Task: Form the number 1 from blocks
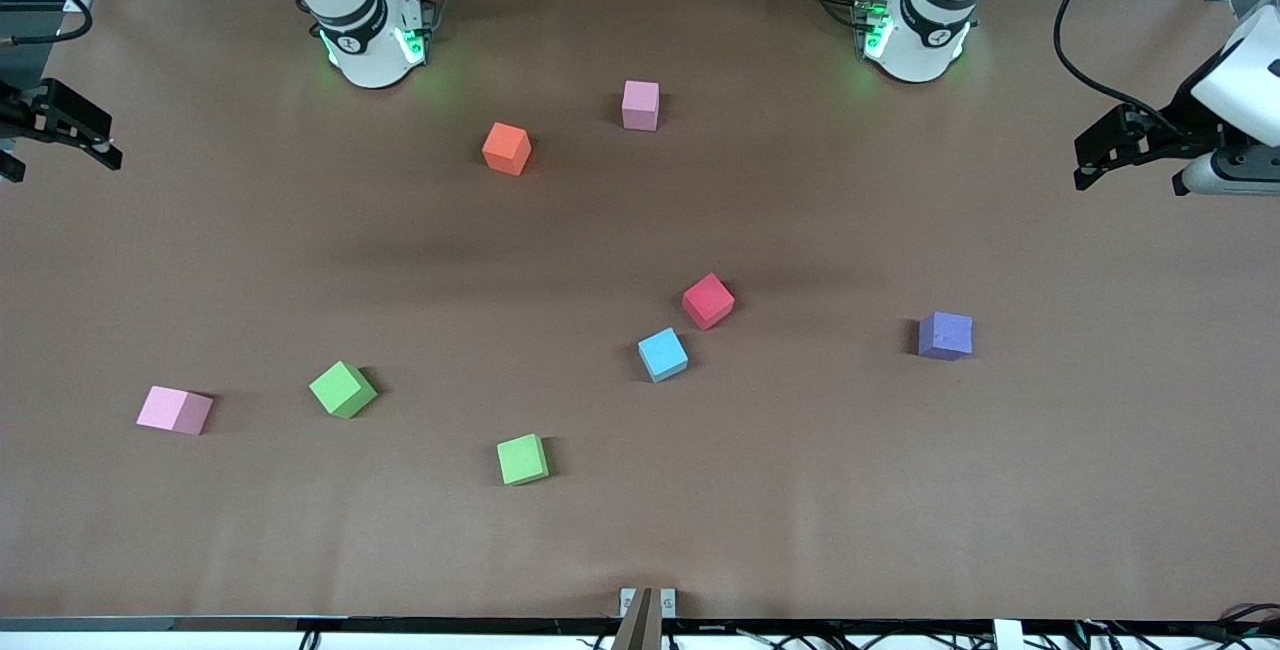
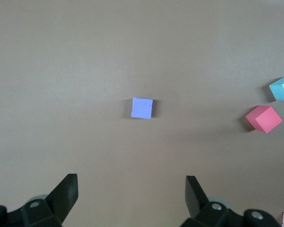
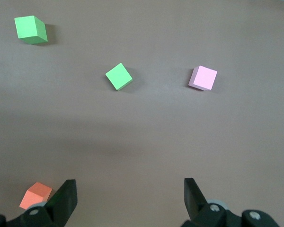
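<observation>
Brown paper-like table (image 1: pixel 900 490) w/ eight blocks scattered, nothing lined up yet, so the "1" looks unstarted.

From the right arm's end toward the left arm's:
- right gripper (image 1: pixel 60 135) hangs at the table edge, fingers (image 3: pixel 66 198) spread wide, holding nothing, prob. parked clear of the work area
- pink block (image 1: pixel 175 410), well apart
- two green blocks (image 1: pixel 343 389), (image 1: pixel 523 459), the second nearer the front cam
- orange block (image 1: pixel 507 148), near the right arm's base
- second pink block (image 1: pixel 641 105), farthest from the cam
- light blue block (image 1: pixel 663 354) and red block (image 1: pixel 708 301), just beside each other, mid-table
- purple block (image 1: pixel 945 335), alone
- left gripper (image 1: pixel 1110 150) at the other edge, also wide, empty

Purple block sits centred in the left wrist view, so it's prob. the easiest first pick.
</observation>
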`<action>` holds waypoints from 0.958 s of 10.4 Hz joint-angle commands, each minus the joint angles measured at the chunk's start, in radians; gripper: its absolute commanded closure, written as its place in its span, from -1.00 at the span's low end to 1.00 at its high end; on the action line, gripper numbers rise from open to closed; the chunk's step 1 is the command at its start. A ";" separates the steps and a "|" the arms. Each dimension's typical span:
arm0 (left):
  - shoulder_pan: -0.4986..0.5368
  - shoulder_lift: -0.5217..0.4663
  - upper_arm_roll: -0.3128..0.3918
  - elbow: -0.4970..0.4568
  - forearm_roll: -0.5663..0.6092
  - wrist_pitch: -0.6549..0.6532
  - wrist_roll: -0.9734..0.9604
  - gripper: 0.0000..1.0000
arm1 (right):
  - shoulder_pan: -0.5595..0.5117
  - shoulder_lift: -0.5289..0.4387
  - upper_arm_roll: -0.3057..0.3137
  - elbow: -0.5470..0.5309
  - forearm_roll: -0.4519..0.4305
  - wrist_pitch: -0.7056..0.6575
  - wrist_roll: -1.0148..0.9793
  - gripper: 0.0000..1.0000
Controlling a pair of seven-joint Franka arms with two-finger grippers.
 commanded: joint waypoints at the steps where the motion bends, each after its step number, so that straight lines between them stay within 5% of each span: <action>1: -0.007 -0.008 0.012 0.010 -0.022 -0.025 0.024 -1.00 | -0.023 0.050 0.019 0.046 -0.008 -0.036 0.008 -1.00; 5: -0.016 -0.002 -0.020 -0.041 -0.115 -0.040 0.012 -1.00 | -0.045 0.050 0.017 0.043 -0.011 -0.046 0.010 -1.00; 10: -0.034 0.009 -0.329 -0.169 -0.141 0.010 -0.234 -1.00 | -0.092 0.132 0.017 0.042 -0.007 -0.035 -0.001 -1.00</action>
